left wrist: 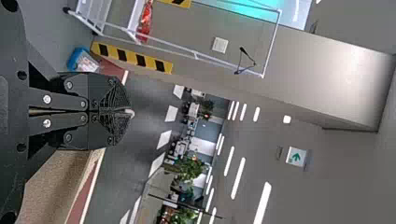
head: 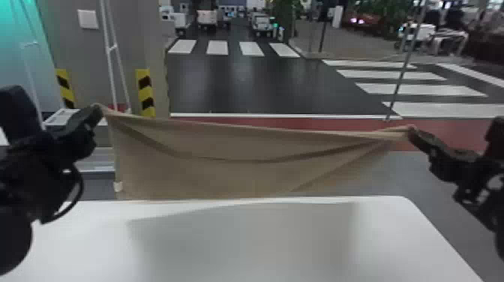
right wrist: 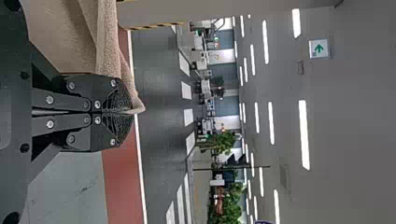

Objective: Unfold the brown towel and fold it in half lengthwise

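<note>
Left gripper: fingers clamped on one upper corner of the brown towel. Right gripper: fingers clamped on the opposite upper corner. The towel hangs spread between them, at the white table's far edge

I am inside a large indoor hall, and its floor is made like a street. Before me I see a dark roadway with white crosswalk stripes, and farther there are green plants. Above are long ceiling lights and a green arrow sign. Striped yellow-and-black guards are on the grey wall. Whether it is for testing or exhibition, I cannot tell.
</note>
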`<act>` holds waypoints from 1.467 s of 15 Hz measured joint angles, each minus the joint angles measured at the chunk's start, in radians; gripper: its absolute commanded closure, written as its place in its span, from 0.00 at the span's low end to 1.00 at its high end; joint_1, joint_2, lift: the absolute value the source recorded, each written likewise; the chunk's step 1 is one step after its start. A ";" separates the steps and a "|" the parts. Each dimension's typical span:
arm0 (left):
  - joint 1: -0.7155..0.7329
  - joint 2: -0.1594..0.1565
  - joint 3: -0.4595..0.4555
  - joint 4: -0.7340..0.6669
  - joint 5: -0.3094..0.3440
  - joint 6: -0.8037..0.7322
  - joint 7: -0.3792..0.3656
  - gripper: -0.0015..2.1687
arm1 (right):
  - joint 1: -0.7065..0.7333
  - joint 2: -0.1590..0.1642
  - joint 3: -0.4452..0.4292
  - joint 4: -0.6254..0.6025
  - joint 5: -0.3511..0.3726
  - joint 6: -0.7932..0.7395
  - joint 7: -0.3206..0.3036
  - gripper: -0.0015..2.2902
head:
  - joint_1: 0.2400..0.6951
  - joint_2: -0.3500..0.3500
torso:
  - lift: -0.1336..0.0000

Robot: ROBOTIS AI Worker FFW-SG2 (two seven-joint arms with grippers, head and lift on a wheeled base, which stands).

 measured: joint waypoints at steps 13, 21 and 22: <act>0.725 -0.018 0.024 -0.591 -0.201 0.239 0.134 0.70 | 0.729 -0.048 -0.105 -0.362 -0.135 0.030 -0.004 0.73 | 1.00 0.23 | 0.07; 0.924 -0.003 0.027 -0.717 -0.268 0.362 0.171 0.70 | 0.870 0.052 -0.147 -0.410 -0.062 0.009 0.034 0.57 | 1.00 0.19 | 0.07; 0.938 -0.003 0.028 -0.713 -0.277 0.362 0.167 0.70 | 0.869 0.053 -0.149 -0.406 -0.048 0.009 0.038 0.52 | 1.00 0.19 | 0.07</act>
